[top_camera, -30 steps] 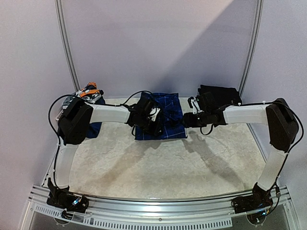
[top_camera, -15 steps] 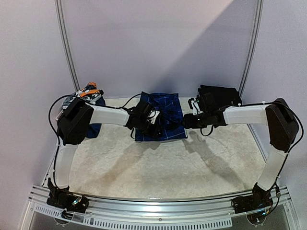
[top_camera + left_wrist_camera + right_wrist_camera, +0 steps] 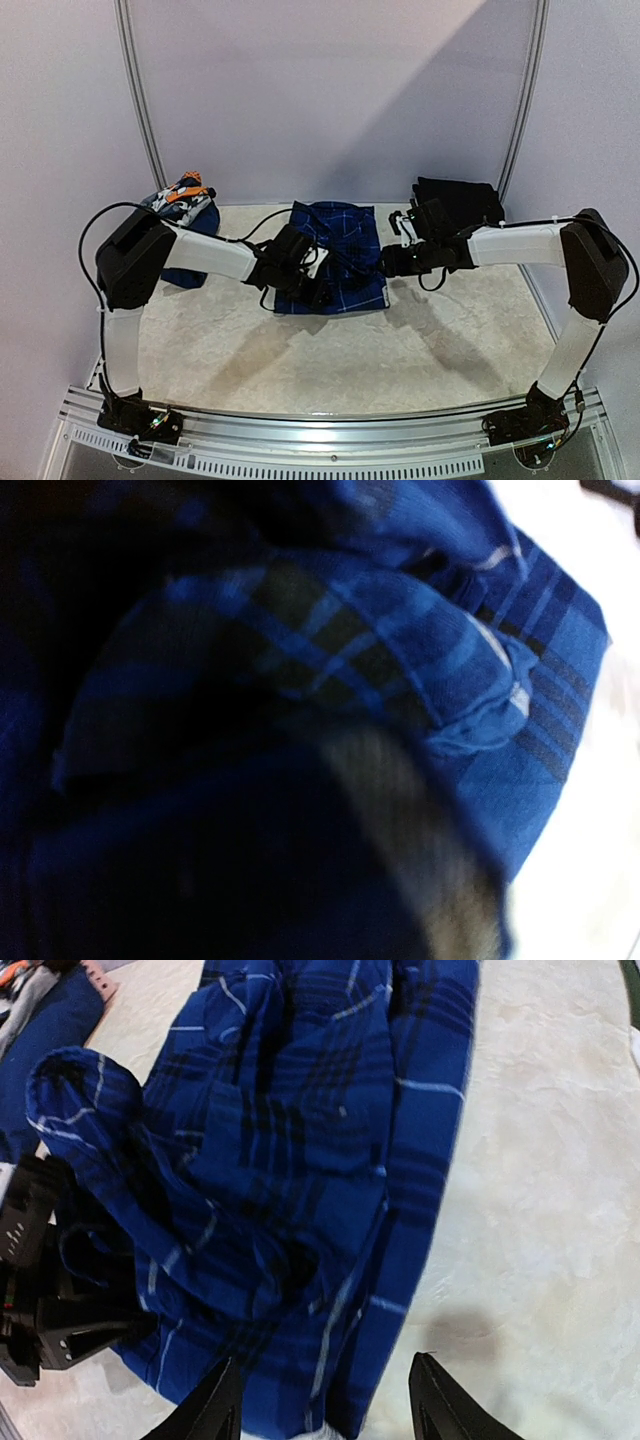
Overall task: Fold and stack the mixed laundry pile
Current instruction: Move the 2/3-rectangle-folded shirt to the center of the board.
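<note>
A blue plaid shirt lies folded at the back middle of the table. My left gripper sits at its near left edge. In the left wrist view plaid cloth fills the frame, with one blurred grey stripe close to the camera. In the right wrist view a fold of the shirt humps up over the left gripper's black body, which is partly closed on the cloth. My right gripper stands open just above the shirt's near right edge, at the shirt's right side, holding nothing.
Folded black trousers lie at the back right. A heap of dark blue and grey-white-orange pieces sits at the back left. Metal frame posts rise at both back corners. The pale marbled table stretches toward the near edge.
My left arm swung toward the near left and its gripper slid nearer along the shirt's left edge, jaws narrowing. The shirt shifted slightly nearer. The right gripper edged a little nearer and stayed open.
</note>
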Action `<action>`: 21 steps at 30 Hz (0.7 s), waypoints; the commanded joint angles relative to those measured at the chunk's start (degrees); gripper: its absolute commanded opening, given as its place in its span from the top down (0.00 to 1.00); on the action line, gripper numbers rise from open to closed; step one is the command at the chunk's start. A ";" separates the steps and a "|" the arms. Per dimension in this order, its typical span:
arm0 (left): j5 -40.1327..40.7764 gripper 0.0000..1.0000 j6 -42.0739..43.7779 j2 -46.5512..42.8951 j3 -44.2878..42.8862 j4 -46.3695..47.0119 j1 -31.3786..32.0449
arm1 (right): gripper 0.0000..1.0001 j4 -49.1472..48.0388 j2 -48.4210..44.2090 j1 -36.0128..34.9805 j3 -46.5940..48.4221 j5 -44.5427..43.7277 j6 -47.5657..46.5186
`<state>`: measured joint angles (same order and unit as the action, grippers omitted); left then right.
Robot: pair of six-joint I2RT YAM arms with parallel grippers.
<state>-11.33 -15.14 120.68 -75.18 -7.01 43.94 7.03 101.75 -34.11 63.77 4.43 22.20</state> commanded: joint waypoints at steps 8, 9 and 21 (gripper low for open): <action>1.37 0.68 -4.03 -8.11 12.07 -3.88 5.01 | 0.42 2.59 -1.37 -10.73 1.40 7.39 -4.67; 1.76 0.67 -3.98 -8.46 12.03 -3.98 4.99 | 0.42 2.03 -1.31 -11.51 1.22 8.39 -4.50; 2.85 0.65 -4.47 -7.86 9.23 -4.07 4.84 | 0.45 -5.02 3.99 -15.28 -0.27 9.77 1.15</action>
<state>-9.21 -18.74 112.14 -65.47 -8.69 48.34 5.78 102.59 -49.23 64.07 14.33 20.45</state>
